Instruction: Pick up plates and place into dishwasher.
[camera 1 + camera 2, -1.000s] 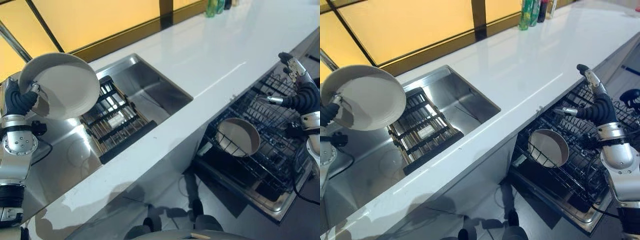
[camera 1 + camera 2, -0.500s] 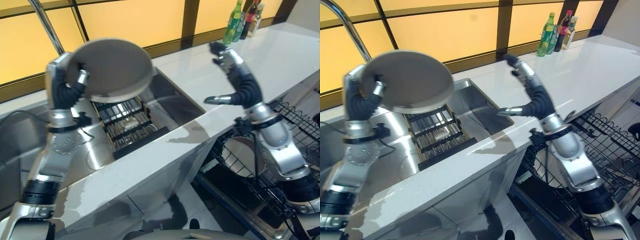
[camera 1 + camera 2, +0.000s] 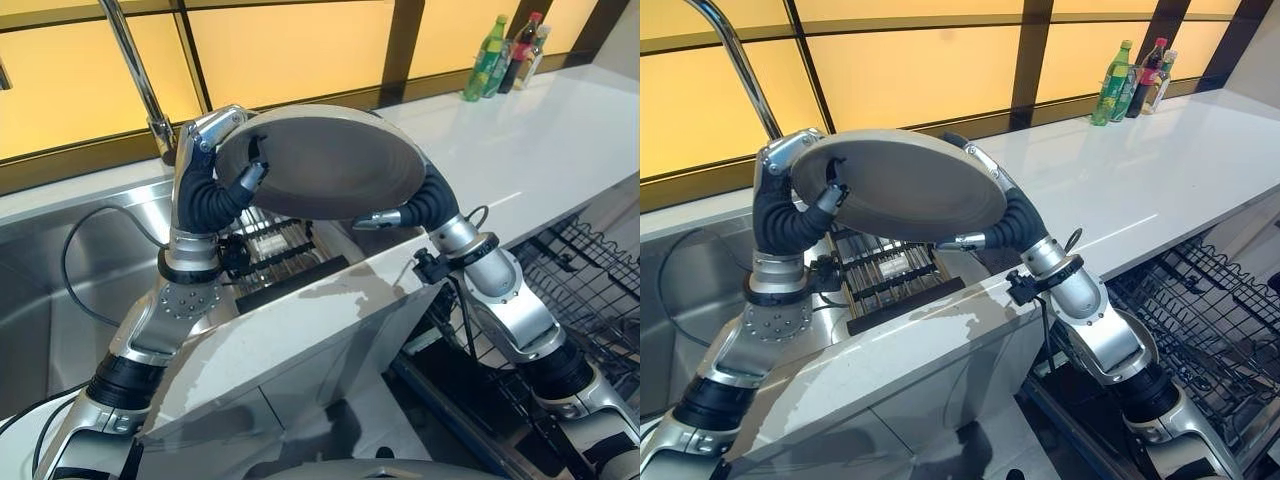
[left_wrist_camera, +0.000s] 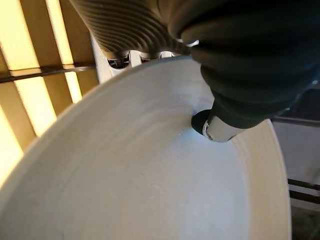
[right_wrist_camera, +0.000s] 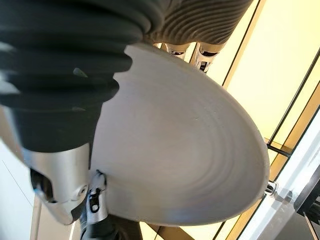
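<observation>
Plate (image 3: 325, 160) is held above the sink rack (image 3: 890, 275), the left hand (image 3: 215, 185) pinching one rim with thumb and fingers. The right hand (image 5: 60, 125) is still open at the opposite edge, so the left should let go only once a hold there looks firm

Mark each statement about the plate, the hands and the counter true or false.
1. The plate is held above the sink. True.
2. The left hand grips the plate's rim. True.
3. The plate lies flat on the white counter. False: it is in the air, the left hand holding it.
4. The right hand hangs free over the dishwasher rack. False: it is at the plate's other edge.
5. Bottles stand at the counter's far end. True.
</observation>
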Tool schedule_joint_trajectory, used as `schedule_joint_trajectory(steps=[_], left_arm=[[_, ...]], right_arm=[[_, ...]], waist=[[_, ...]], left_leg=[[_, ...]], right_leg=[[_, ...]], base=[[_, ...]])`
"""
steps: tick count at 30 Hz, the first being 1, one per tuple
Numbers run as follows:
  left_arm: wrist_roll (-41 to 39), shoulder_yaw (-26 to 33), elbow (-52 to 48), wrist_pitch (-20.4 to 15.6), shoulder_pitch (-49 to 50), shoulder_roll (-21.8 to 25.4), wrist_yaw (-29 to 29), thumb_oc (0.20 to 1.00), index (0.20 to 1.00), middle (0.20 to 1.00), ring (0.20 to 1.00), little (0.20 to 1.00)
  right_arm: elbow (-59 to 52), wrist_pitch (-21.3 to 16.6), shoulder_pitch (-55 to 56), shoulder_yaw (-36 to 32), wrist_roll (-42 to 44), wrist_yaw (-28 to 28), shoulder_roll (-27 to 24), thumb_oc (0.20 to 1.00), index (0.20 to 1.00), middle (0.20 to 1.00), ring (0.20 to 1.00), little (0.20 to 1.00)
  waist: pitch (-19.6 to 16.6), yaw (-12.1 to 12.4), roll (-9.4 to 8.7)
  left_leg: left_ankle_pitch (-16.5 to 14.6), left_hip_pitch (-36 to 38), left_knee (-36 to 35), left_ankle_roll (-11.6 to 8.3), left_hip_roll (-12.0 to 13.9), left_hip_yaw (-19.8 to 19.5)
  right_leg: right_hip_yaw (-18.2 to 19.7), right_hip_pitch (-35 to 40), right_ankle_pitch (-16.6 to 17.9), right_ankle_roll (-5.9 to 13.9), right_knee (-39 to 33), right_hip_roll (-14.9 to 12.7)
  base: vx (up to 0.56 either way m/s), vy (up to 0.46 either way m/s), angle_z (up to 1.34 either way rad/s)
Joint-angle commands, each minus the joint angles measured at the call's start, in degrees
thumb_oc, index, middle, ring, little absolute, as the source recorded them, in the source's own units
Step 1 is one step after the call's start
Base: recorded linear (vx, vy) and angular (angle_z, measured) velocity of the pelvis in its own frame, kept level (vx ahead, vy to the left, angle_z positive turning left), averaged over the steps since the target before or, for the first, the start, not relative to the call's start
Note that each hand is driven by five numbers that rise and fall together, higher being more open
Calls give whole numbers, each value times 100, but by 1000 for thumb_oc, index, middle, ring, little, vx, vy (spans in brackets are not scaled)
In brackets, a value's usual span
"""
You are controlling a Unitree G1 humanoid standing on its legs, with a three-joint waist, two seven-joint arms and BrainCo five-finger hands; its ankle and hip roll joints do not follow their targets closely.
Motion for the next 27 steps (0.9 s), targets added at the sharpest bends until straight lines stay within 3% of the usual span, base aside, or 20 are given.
schedule_joint_trajectory(steps=[1, 10, 11, 12, 13, 27], left_arm=[[167, -546, -306, -428, -723, 276, -3, 200, 200, 200, 200, 200], [167, -736, -355, -483, -828, 282, 21, 200, 200, 200, 200, 200], [161, -755, -315, -512, -831, 261, 35, 200, 200, 200, 200, 200], [132, -764, -313, -514, -829, 243, 30, 200, 200, 200, 200, 200], [135, -782, -319, -503, -817, 204, 18, 200, 200, 200, 200, 200], [-102, -818, -241, -423, -720, -2, -95, 200, 200, 200, 200, 200]], right_arm=[[-323, -207, -463, 121, 230, -56, -38, 1000, 1000, 1000, 1000, 1000], [-337, -271, -479, 101, 364, -90, -55, 1000, 1000, 1000, 1000, 1000], [-327, -315, -489, 84, 351, -105, -20, 947, 947, 947, 947, 947], [-350, -312, -498, 70, 348, -143, 0, 671, 671, 671, 671, 671], [-376, -349, -519, 49, 367, -215, 35, 200, 200, 200, 200, 200], [-544, -727, -299, -347, 550, -359, 291, 200, 200, 200, 200, 200]], waist=[[-317, 84, 99], [-374, 84, 99], [-381, 84, 95], [-382, 83, 95], [-384, 79, 94], [-425, -65, 109]], left_leg=[[89, -477, 76, 205, -198, 24], [113, -463, 25, 202, -197, -17], [108, -470, 31, 203, -202, -17], [104, -470, 32, 205, -205, -20], [97, -464, 29, 208, -210, -25], [25, -385, 5, 238, -187, 95]], right_leg=[[-103, 65, -1172, -5, 986, 148], [-134, 90, -1136, 18, 932, 126], [-131, 88, -1134, 19, 928, 123], [-125, 85, -1129, 20, 923, 123], [-112, 84, -1119, 20, 907, 123], [52, 85, -1053, 58, 800, 113]], base=[[0, 0, 0], [0, 0, 0], [0, 0, 0], [0, 0, 0], [0, 0, 0], [-1, 0, 0]])
